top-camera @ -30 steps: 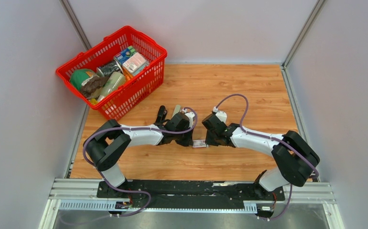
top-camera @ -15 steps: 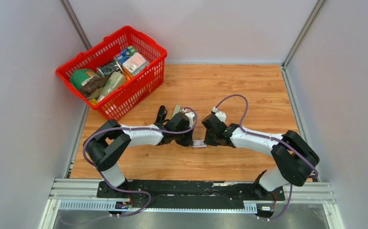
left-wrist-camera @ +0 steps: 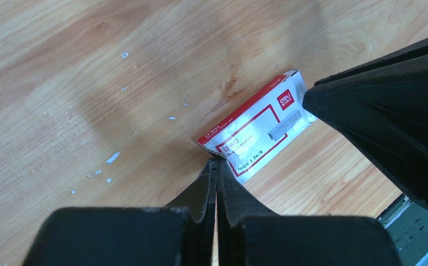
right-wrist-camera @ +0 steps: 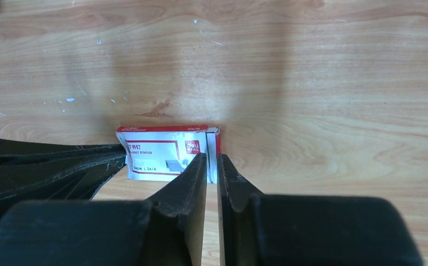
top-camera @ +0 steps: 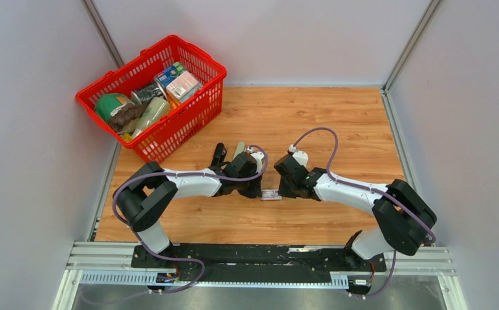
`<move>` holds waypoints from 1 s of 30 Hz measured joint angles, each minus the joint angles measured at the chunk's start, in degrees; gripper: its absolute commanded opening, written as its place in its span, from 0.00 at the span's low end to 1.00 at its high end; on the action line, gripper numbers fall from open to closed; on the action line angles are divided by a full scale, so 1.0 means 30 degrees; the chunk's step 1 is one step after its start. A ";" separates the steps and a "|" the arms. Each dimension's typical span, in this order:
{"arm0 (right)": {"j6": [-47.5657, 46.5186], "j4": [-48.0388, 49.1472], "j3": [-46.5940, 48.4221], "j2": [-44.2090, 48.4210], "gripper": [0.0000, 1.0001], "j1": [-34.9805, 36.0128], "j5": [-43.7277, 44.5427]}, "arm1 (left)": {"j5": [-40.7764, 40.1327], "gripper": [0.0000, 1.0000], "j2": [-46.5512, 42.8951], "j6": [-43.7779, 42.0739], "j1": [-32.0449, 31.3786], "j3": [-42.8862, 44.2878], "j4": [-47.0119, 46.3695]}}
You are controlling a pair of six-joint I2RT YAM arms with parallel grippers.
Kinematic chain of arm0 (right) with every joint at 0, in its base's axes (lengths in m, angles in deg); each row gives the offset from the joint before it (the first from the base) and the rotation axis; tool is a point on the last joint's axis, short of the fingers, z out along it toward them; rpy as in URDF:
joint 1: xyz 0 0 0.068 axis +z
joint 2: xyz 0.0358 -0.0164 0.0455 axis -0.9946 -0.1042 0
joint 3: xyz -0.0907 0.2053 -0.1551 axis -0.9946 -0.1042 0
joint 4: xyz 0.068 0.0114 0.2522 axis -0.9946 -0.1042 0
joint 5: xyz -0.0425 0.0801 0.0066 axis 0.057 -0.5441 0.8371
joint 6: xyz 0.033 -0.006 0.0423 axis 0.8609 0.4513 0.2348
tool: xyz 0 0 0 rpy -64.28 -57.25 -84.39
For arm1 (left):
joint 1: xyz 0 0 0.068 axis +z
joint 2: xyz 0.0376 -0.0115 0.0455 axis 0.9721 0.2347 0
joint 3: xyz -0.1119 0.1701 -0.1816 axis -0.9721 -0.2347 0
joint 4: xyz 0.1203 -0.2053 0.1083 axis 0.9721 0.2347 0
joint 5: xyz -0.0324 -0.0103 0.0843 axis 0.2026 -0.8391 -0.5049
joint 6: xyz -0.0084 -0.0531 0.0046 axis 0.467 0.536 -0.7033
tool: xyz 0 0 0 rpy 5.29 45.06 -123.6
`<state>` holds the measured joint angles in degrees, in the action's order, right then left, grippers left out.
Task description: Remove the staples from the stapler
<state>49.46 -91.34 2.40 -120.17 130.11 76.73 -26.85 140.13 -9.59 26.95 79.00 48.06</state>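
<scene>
As seen from the top external camera, the stapler (top-camera: 218,155) lies on the table (top-camera: 337,123) behind the left wrist. It is beside a grey-beige bar (top-camera: 239,150) and well apart from both sets of fingertips. The left gripper (top-camera: 260,192) and right gripper (top-camera: 280,192) meet at a small staple box (top-camera: 270,194). A red basket (top-camera: 189,116) stands at the far left.

In the left wrist view, the left gripper (left-wrist-camera: 216,167) has its fingers pressed together. The tips touch the near corner of the staple box (left-wrist-camera: 256,133); whether any cardboard is nipped cannot be determined.

In the right wrist view, the right gripper (right-wrist-camera: 212,162) is slightly open at the end flap of the staple box (right-wrist-camera: 156,152).

Handling (judgement): the stapler is probably light, rigid and smooth-sided. Grip it across the narrow flanks of the base, leaving the top free to hinge. No staples are visible; strips would likely be thin and snap easily.
</scene>
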 measured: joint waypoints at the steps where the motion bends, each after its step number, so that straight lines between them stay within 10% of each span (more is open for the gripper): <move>1: 0.0000 -0.0153 0.0000 0.0146 0.17 0.0000 0.0109 | 0.0000 0.00 0.0000 0.0000 -0.0007 0.0000 -0.0007; 11: -0.0102 -0.0750 -0.0379 0.0947 0.00 -0.0066 0.0772 | 0.0000 0.00 0.0000 0.0000 -0.0007 0.0000 -0.0007; 30: -0.0262 0.0838 -0.0393 -0.0656 0.00 -0.0233 0.0240 | 0.0044 0.00 -0.0022 0.0000 -0.0007 -0.0131 -0.0233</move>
<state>48.67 -88.83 1.22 -122.14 129.41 77.45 -26.72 140.06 -9.59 26.93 78.61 47.37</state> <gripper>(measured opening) 0.004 0.006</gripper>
